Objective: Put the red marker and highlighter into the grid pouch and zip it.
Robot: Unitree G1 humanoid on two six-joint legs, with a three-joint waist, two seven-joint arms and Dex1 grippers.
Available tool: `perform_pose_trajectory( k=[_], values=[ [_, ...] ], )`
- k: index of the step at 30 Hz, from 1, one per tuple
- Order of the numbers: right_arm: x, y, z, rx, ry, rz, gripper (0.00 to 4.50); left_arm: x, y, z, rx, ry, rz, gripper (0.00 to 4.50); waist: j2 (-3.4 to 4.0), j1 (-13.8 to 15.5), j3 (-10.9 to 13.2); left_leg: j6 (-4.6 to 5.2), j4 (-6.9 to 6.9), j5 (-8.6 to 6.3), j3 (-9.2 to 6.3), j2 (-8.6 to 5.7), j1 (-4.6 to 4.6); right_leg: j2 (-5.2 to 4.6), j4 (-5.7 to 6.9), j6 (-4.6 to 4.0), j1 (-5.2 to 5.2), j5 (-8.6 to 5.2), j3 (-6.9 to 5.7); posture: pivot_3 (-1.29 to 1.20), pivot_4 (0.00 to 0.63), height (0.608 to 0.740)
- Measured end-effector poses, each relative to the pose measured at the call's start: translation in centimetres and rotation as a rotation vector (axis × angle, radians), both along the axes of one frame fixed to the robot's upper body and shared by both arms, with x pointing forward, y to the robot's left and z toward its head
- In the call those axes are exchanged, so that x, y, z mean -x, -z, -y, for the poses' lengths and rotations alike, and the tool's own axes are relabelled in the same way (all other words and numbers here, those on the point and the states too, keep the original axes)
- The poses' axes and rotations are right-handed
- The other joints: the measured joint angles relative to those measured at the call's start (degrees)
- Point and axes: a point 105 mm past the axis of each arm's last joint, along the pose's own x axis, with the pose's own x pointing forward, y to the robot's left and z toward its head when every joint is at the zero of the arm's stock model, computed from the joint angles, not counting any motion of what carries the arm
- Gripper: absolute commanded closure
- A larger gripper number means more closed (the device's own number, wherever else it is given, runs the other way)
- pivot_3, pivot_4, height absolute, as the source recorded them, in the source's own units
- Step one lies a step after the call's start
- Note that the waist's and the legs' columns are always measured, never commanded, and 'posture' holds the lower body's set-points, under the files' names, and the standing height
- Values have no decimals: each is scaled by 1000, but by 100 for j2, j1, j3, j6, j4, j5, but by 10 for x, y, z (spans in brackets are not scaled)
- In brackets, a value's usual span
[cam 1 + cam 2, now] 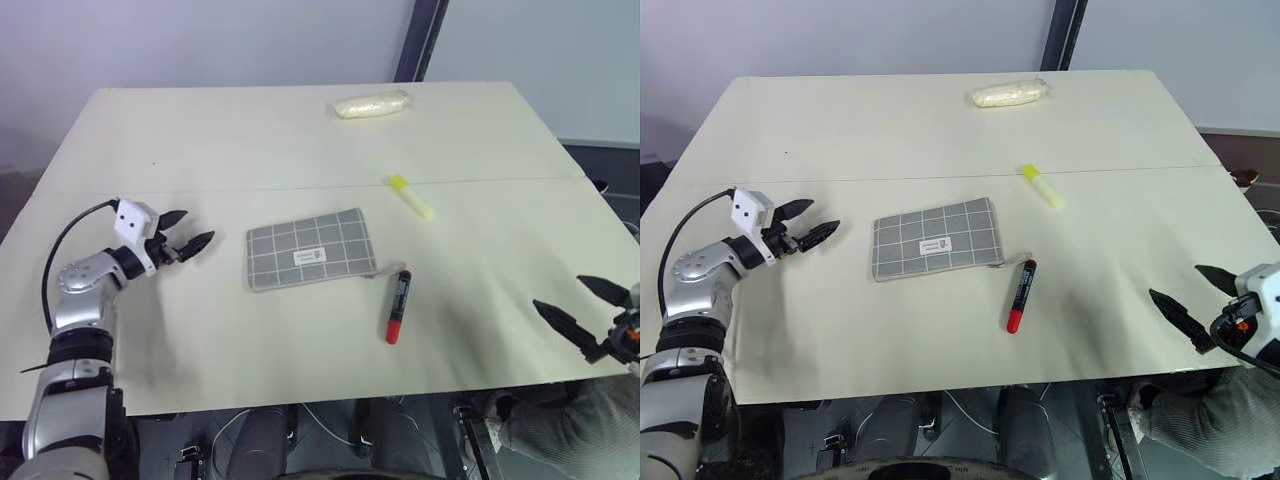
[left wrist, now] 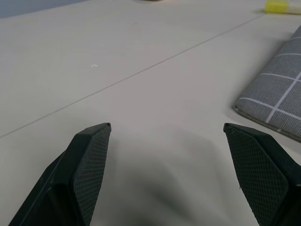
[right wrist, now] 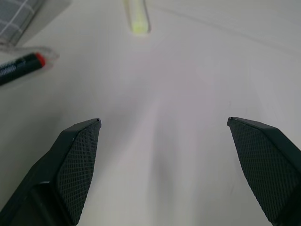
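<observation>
On the worktop (image 1: 200, 130) the grid pouch (image 1: 310, 249) lies zipped-looking, red marker (image 1: 397, 306) beside it, highlighter (image 1: 411, 196) beyond, both empty grippers (image 1: 188, 240) (image 1: 580, 306) with fingers apart, so opening the pouch probably comes first.

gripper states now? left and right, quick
Left gripper: open, holding nothing, beside the grid pouch.
Right gripper: open, holding nothing.

Head stereo pair looking down over table (image 1: 200, 130), wrist views low, close, sharing grid pouch (image 1: 310, 250)
</observation>
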Motion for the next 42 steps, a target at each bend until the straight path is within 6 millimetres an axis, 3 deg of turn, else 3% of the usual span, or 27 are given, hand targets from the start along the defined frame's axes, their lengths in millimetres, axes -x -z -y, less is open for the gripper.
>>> perform_pose_trajectory(
  k=[8, 15, 23, 26, 28, 33, 38, 40, 42],
  values=[
    [-7, 3, -2, -2, 19, 11, 16, 0, 1, 0, -14, -3, 3, 460, 1, -6, -1, 1, -45, 0, 58, 32, 4, 0, -75, 0, -4, 0, -4, 0, 150, 740],
    [-14, 2, -6, 4, 24, 26, 16, 3, -4, 3, -59, 43, 57, 460, 0, 3, -1, 1, -59, -2, 74, 25, 7, -2, -65, -45, -16, 34, -2, 0, 150, 740],
    [-20, 5, -9, -8, 41, 14, 16, 8, -5, 6, -98, 75, 110, 460, 1, -3, -2, -3, -60, -4, 71, 25, 9, 3, -54, -29, -21, 60, -3, 0, 150, 740],
    [-23, 4, -13, -27, 34, 9, 912, 13, -8, 10, -139, 120, 156, 460, 1, -4, -2, -4, -56, -5, 71, 27, 9, 2, -55, -30, -20, 59, -3, 0, 150, 740],
    [-27, 2, -20, -29, 12, 17, 1896, 15, -11, 14, -164, 151, 190, 460, 1, -3, -2, -5, -54, -5, 72, 27, 10, 2, -55, -29, -21, 59, -3, 0, 150, 740],
    [-62, -20, -57, -81, -57, 148, 4462, 20, -19, 21, -257, 231, 276, 460, 8, -20, -5, -6, -51, -3, 93, 44, 14, 2, -56, -30, -29, 59, -5, 0, 150, 740],
    [-105, -32, -133, -167, -199, 243, 4488, 36, -17, 25, -411, 337, 377, 460, 4, -37, -8, 4, -51, 7, 128, 68, 12, 5, -35, -78, -60, 92, -8, 0, 150, 740],
    [-131, -32, -180, -200, -280, 263, 4488, 41, -8, 25, -485, 368, 387, 460, 1, -76, -10, 6, -48, 10, 155, 76, 13, 5, -5, -90, -80, 102, -5, 0, 150, 740],
    [-143, -24, -220, -188, -366, 235, 4488, 46, 1, 30, -529, 413, 397, 460, 3, -66, -8, 4, -48, 12, 180, 85, 11, 6, 16, -84, -91, 106, -6, 0, 150, 740]
  ],
)
